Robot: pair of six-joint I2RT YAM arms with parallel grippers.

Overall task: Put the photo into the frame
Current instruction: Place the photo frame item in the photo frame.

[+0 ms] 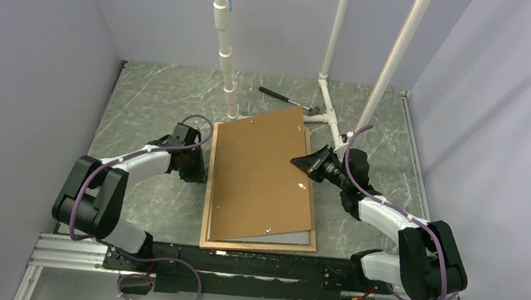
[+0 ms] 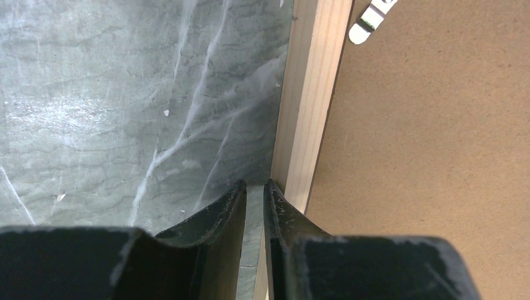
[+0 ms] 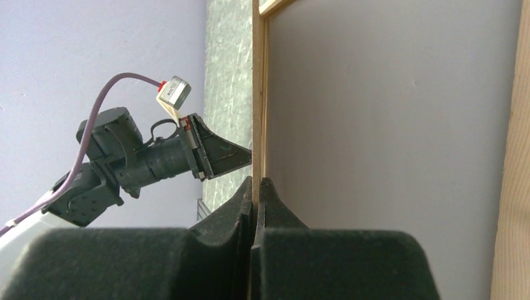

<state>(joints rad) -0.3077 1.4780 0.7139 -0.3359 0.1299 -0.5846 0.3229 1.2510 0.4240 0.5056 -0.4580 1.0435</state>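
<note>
The light-wood frame (image 1: 258, 247) lies flat mid-table. The brown backing board (image 1: 260, 172) rests askew over it, right edge raised. My right gripper (image 1: 306, 162) is shut on that thin edge; in the right wrist view (image 3: 257, 181) the board runs straight up between the fingers. Beneath it a plain pale grey surface (image 3: 387, 125) fills the frame; I cannot tell whether it is the photo's back. No printed side shows. My left gripper (image 1: 198, 164) sits at the frame's left rail (image 2: 309, 106), jaws (image 2: 255, 184) nearly together with nothing between them, right finger over the rail.
A hammer (image 1: 286, 98) lies behind the board. White PVC pipes (image 1: 227, 57) and their base fitting (image 1: 328, 116) stand at the back, close to the board's far corner. A metal tab (image 2: 369, 22) sits on the board near the left rail. Walls enclose three sides.
</note>
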